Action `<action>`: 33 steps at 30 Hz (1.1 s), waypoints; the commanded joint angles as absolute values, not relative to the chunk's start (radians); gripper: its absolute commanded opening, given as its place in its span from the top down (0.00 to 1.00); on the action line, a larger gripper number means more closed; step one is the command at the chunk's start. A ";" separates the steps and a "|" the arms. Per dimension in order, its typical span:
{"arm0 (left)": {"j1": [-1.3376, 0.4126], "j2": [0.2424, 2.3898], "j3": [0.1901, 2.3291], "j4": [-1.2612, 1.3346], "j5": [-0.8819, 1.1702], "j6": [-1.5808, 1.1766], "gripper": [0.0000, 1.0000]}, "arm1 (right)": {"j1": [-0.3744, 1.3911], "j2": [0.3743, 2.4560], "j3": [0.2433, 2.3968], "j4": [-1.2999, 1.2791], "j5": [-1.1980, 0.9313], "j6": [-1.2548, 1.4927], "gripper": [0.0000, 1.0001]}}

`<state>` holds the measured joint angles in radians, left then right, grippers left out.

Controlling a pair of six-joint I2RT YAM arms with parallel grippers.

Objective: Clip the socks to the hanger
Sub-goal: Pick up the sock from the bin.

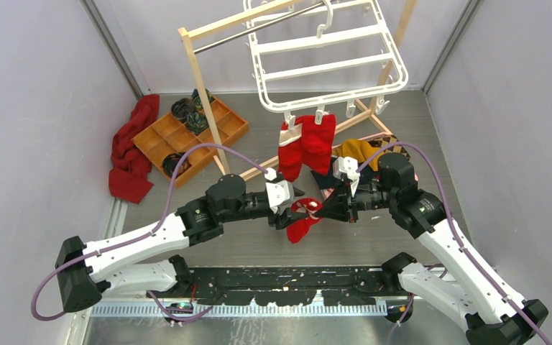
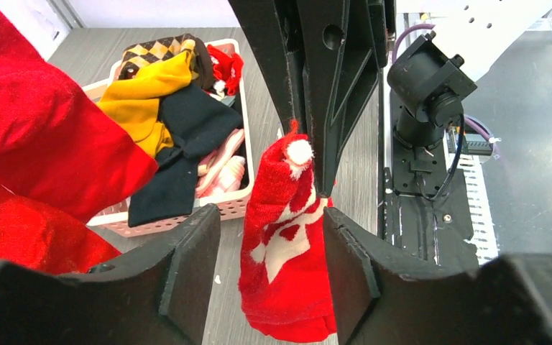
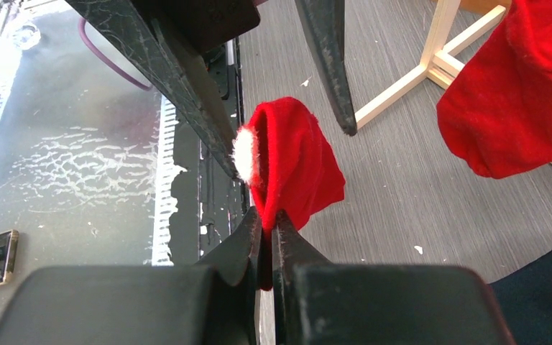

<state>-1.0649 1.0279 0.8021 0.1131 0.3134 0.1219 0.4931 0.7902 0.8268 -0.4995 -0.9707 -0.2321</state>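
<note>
A small red sock [image 2: 284, 244] with a white pattern and a white pompom hangs in mid-air above the table. My right gripper [image 3: 267, 215] is shut on its top edge [image 3: 295, 165]. My left gripper [image 2: 272, 215] is open, one finger on either side of the hanging sock; the right-hand finger [image 2: 345, 259] is close against the sock and the other stands apart. In the top view both grippers meet at the sock [image 1: 303, 215]. Two more red socks [image 1: 305, 147] hang clipped to the front edge of the white hanger [image 1: 323, 65].
The hanger hangs from a light wooden rack [image 1: 208, 100]. A white basket [image 2: 230, 206] of mustard, black and checkered garments sits behind the sock. A wooden compartment tray [image 1: 187, 133] and a dark red cloth [image 1: 131, 154] lie at the left.
</note>
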 commanded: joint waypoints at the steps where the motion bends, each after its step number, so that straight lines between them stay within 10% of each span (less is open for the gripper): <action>1: -1.069 1.036 0.842 0.192 0.318 0.136 0.49 | 0.487 0.793 0.868 -0.443 -0.991 -0.214 0.96; 7: -1.069 1.051 0.826 0.245 0.353 0.072 0.99 | 0.485 0.790 0.864 -0.440 -0.992 -0.209 0.95; 10: -1.069 1.042 0.798 0.290 0.356 0.031 1.00 | 0.477 0.781 0.862 -0.437 -0.986 -0.205 0.90; 20: -1.039 0.942 0.627 0.543 0.211 -0.238 1.00 | 0.377 0.661 0.873 -0.409 -0.847 -0.211 0.01; 33: -1.025 0.968 0.655 0.642 0.167 -0.271 1.00 | 0.338 0.628 0.891 -0.051 -0.558 0.040 0.00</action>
<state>-1.0336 0.9581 0.6128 0.5163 0.1932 -0.2615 0.3588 0.6125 0.8474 -0.2436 -0.6285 -0.0532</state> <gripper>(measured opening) 0.017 0.995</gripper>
